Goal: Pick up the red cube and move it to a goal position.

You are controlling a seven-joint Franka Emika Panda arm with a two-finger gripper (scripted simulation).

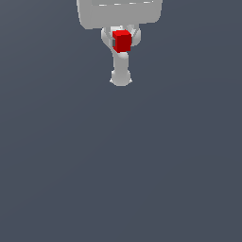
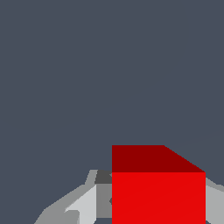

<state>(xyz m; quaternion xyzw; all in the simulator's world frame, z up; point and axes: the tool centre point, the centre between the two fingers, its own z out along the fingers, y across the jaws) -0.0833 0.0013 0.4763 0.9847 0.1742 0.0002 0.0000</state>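
The red cube (image 2: 158,197) sits pinched in the white pincer (image 2: 151,199) against plain grey ground (image 1: 121,165).

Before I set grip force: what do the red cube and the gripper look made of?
Red cube: flat, matte, uniform red, sharp edges, no texture; could be plastic or painted wood, the render doesn't settle it. Gripper: smooth pale grey-white shell with soft shading, like matte plastic or painted metal.
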